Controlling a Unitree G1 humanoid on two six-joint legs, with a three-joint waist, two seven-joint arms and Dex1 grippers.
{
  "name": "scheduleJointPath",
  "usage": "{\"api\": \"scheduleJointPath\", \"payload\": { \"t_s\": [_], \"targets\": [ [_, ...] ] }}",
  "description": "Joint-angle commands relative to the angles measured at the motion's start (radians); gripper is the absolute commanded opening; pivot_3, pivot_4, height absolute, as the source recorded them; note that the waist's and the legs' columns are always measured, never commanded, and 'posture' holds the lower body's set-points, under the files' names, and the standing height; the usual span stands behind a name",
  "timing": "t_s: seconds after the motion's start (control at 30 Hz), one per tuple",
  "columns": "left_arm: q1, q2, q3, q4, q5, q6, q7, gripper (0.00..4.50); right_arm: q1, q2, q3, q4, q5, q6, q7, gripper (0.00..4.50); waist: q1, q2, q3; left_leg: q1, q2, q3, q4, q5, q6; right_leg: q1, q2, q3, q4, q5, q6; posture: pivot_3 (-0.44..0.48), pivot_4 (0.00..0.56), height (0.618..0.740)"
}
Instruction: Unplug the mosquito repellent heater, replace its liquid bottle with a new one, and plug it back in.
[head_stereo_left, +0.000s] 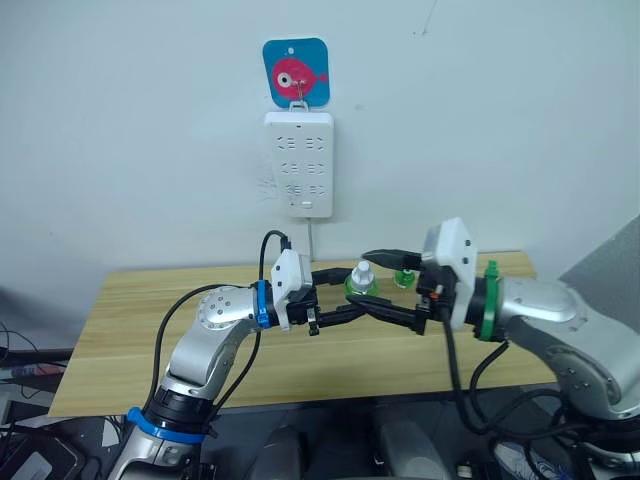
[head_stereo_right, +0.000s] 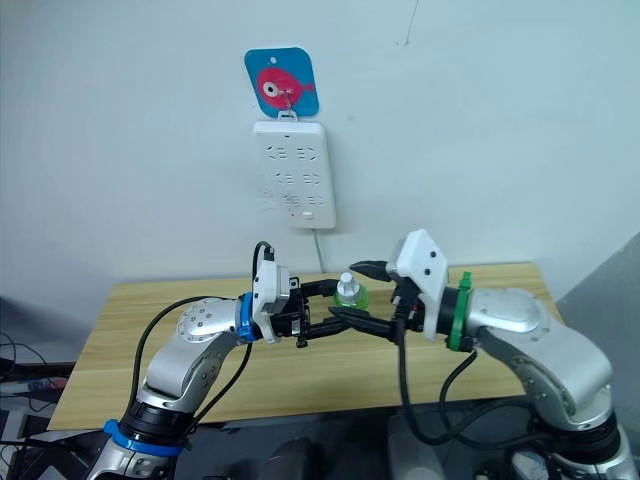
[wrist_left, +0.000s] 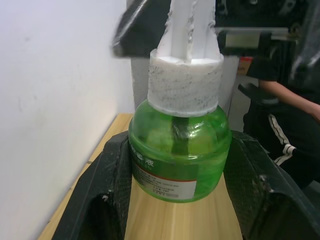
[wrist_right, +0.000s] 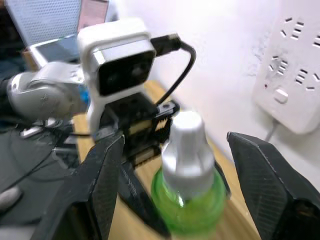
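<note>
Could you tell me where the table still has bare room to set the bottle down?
The wooden table is bare on the robot's left, from its left edge to the left gripper. The middle is crowded: both grippers meet around the green bottle, with another green bottle behind the right gripper.

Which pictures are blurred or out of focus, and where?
Right wrist view: the green liquid bottle with white cap and black gripper fingers look soft, the white wall power strip fairly sharp. Left wrist view: bottle label sharp, background dim. Head views: evenly lit.

Green liquid bottle (wrist_left: 179, 160) with white cap, clamped between left claw (wrist_left: 180, 175) fingers (wrist_left: 112, 180).
</note>
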Motion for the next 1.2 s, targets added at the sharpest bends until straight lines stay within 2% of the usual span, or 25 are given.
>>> {"api": "scheduleJointPath", "payload": {
  "t_s": [0.03,0.17,0.47,0.6,0.73,0.87,1.0,1.1,1.2],
  "targets": [
    [-0.012,-0.005,-0.006,-0.016,-0.002,-0.016,0.0,2.25,-0.037,0.044,0.049,0.023,-0.066,-0.033,-0.074,3.42,-0.001,0.0,-0.002,0.0,0.0,0.001,0.0,0.0,0.0,0.0,0.0,0.0,0.0,0.0,0.0,-0.188,0.13,0.74],
    [-0.011,-0.003,-0.002,-0.021,-0.002,-0.014,0.002,2.25,-0.045,0.025,0.023,0.071,-0.078,-0.06,-0.049,3.42,-0.002,0.0,-0.003,0.001,0.0,0.002,0.0,0.001,0.001,0.001,0.001,0.001,0.0,0.001,0.0,-0.176,0.126,0.74],
    [0.007,0.012,0.002,-0.026,-0.001,-0.018,0.01,2.25,0.019,-0.242,-0.205,0.062,0.106,-0.024,0.169,3.42,-0.002,0.001,-0.004,0.0,0.0,0.0,-0.001,0.0,0.001,0.0,0.0,0.0,-0.001,0.001,0.0,-0.176,0.125,0.74],
    [0.006,0.014,0.003,-0.02,-0.002,-0.02,0.009,2.25,0.063,-0.329,-0.241,0.019,0.177,-0.008,0.235,3.42,-0.002,0.001,-0.004,0.0,0.0,0.002,-0.001,0.0,0.001,0.0,0.001,0.0,-0.001,0.001,0.0,-0.181,0.125,0.74],
    [-0.002,0.011,0.001,-0.013,0.0,-0.019,0.01,2.25,0.024,-0.258,-0.18,-0.018,0.202,0.01,0.135,3.42,-0.008,0.001,-0.004,0.001,0.001,0.003,-0.001,0.0,0.002,0.001,0.003,0.001,0.0,0.001,0.0,-0.184,0.125,0.74],
    [-0.006,0.009,-0.005,-0.017,-0.002,-0.015,0.009,2.25,-0.05,-0.128,-0.054,-0.004,0.123,0.012,-0.002,3.42,-0.01,0.002,-0.005,0.002,0.002,0.004,0.0,0.001,0.002,0.001,0.008,0.003,0.0,0.001,0.002,-0.187,0.126,0.74],
    [-0.007,0.008,-0.011,-0.018,-0.003,-0.015,0.007,2.25,-0.106,-0.058,0.032,0.037,0.071,0.008,-0.046,3.42,-0.013,0.002,-0.006,0.001,0.001,0.003,0.0,0.002,0.003,0.0,0.007,0.003,-0.001,0.001,0.001,-0.191,0.123,0.74],
    [-0.011,0.005,-0.014,-0.016,-0.003,-0.016,0.008,2.25,-0.124,-0.042,0.066,0.078,0.027,-0.018,-0.046,3.42,-0.013,0.002,-0.006,0.0,0.001,0.003,0.0,0.002,0.003,0.0,0.006,0.003,-0.001,0.003,-0.001,-0.185,0.121,0.74],
    [-0.009,0.009,-0.009,-0.018,-0.005,-0.016,0.007,2.25,-0.115,-0.076,0.033,0.099,0.019,-0.027,-0.016,3.42,-0.013,0.002,-0.006,-0.001,0.0,0.001,0.0,0.002,0.003,0.0,0.005,0.002,-0.001,0.003,-0.001,-0.182,0.121,0.74]
  ]
}}
